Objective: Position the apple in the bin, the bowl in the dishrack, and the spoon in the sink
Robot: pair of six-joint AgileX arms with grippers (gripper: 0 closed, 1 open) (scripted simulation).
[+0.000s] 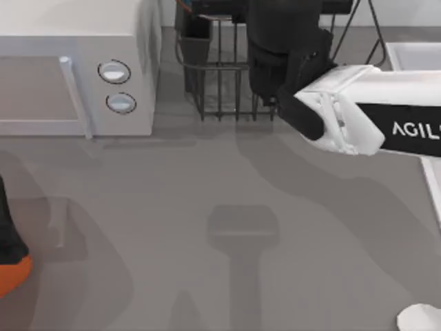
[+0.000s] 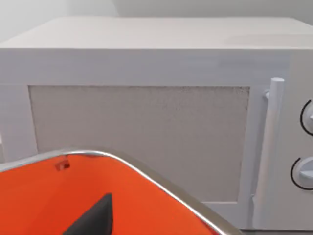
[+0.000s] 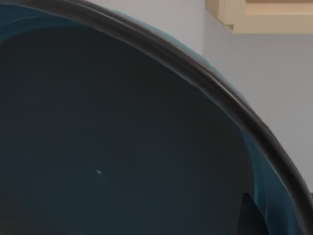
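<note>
My right arm reaches in from the right, with its dark wrist over the dishrack at the back. In the right wrist view the blue bowl sits tilted right at the camera. My right gripper is shut on its rim, with one finger inside the wall. The orange bin lies at the left edge, and its metal rim passes under my left gripper. The white spoon lies at the front right corner. The sink has its pale rim at the far right. The apple is out of view.
A white microwave with two round knobs stands at the back left, right behind the bin in the left wrist view. The dishrack's dark utensil cup is at its left corner. Bare grey table spans the middle.
</note>
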